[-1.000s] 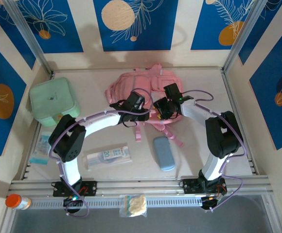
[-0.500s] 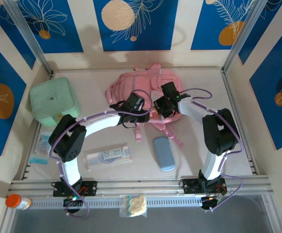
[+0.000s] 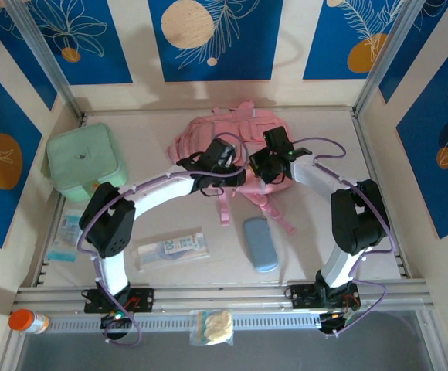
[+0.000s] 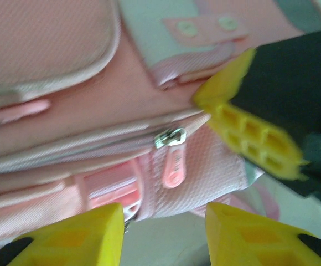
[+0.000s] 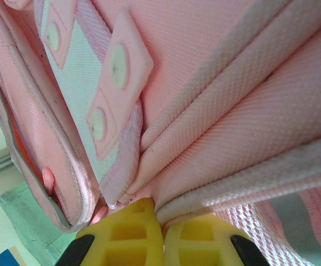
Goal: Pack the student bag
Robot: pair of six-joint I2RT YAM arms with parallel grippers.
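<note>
By the left wall sits the mint-green case (image 3: 83, 161), well apart from the work. The left arm rises from its base at the near edge, folds at the elbow and stretches rightward, low over the table (image 3: 324, 232). Its wrist hangs over the near side of the student bag (image 3: 228, 127), which lies at the far middle of the table with its straps trailing toward the arms. The left gripper (image 3: 225, 170) has its yellow fingers (image 4: 77, 235) spread, with nothing between them. A pink zip pull (image 4: 171, 163) hangs just beyond the gap.

The right arm curves in from the other side. The right gripper (image 3: 257, 165) sits just beside the left one, pinched tight on a fold of the bag's pink fabric, and its pads (image 5: 122, 244) press together where the fold runs in.

From above, the two wrists cover the middle of the bag. I cannot tell how much cloth is caught, and the left wrist's picture is blurred.

A second ago the right fingers stood apart; now they have closed. Both wrists have moved toward the far wall, and the bag's near part and straps have shifted slightly to the right. The blue pouch (image 3: 260, 243) in front has not moved.
</note>
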